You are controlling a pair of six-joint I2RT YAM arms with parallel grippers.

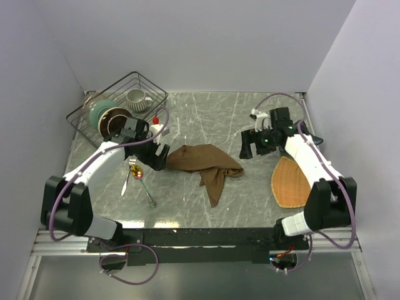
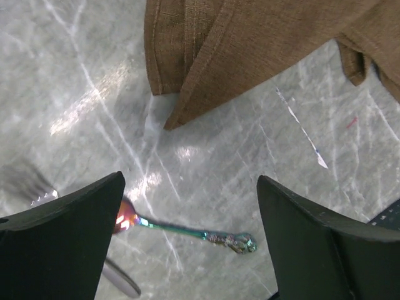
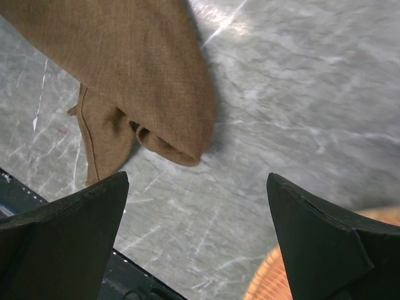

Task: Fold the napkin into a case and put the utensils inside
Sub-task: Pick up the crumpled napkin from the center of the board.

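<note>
Left tool near half-hidden spoon

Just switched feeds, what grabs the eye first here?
A crumpled brown napkin lies in the middle of the table, not yet folded. The left gripper and right gripper hover open, one on each side of it. A fork and a spoon lie loose to its left.

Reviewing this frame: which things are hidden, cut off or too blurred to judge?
Left wrist view: fork blurred, mostly behind the left fingers; spoon bowl partly covered too.
Right wrist view: woven mat cut off by the bottom edge.
Top view: napkin inner layers hidden by its own bunching.
</note>
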